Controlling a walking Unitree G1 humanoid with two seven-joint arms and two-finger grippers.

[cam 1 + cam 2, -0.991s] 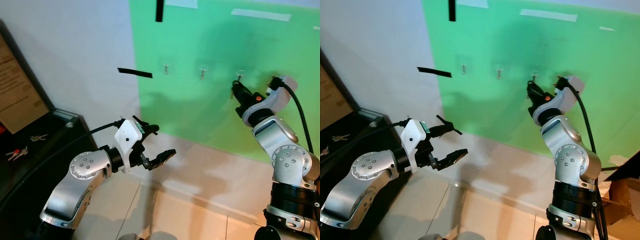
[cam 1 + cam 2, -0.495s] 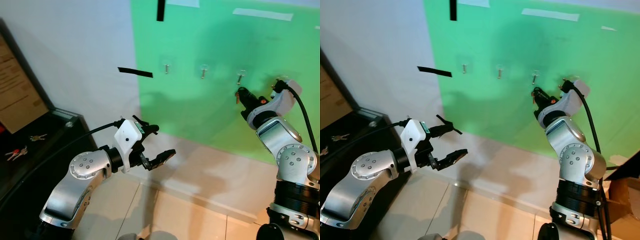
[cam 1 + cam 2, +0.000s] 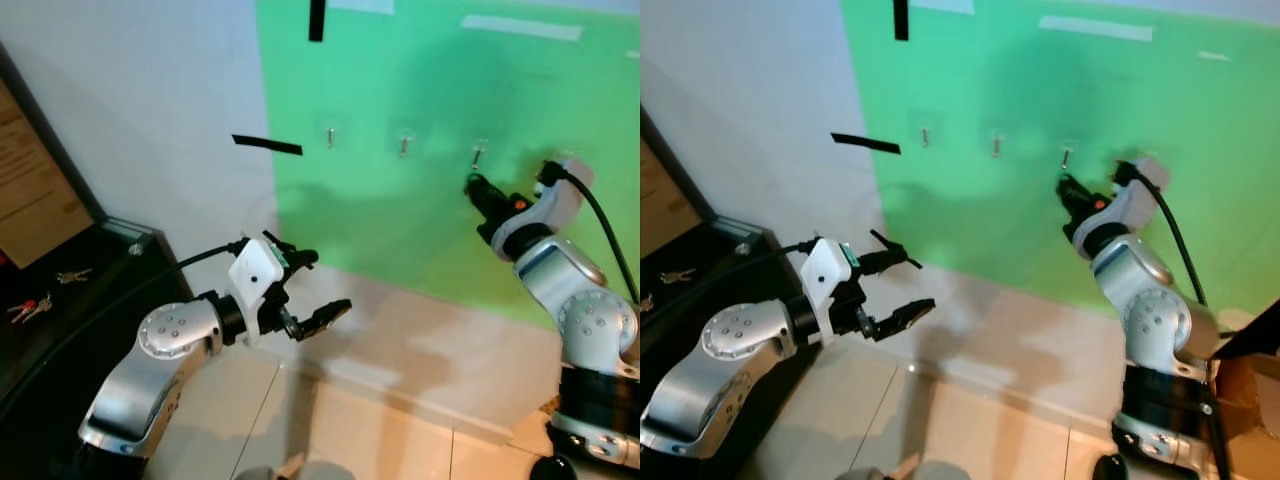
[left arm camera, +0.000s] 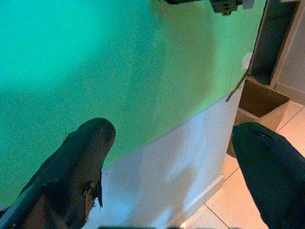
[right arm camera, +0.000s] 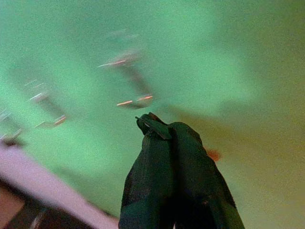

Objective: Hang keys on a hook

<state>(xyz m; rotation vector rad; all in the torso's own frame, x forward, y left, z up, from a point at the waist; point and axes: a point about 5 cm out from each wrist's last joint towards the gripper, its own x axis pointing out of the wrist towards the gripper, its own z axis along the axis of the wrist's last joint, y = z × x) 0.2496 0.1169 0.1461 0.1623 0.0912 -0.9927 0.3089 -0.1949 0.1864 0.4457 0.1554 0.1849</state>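
wall: you have a green panel [image 3: 420,90] beside white paint | tape: two black strips [image 3: 267,145] [image 3: 317,20] and a pale strip [image 3: 520,28] up high | floor: beige tiles [image 3: 380,430] | your left: a dark cabinet [image 3: 60,300] and brown board [image 3: 35,180] | your right: a cardboard box [image 4: 255,102] (open).

Open wall space surrounds the right gripper [image 3: 470,184] just beneath the third hook from the left.
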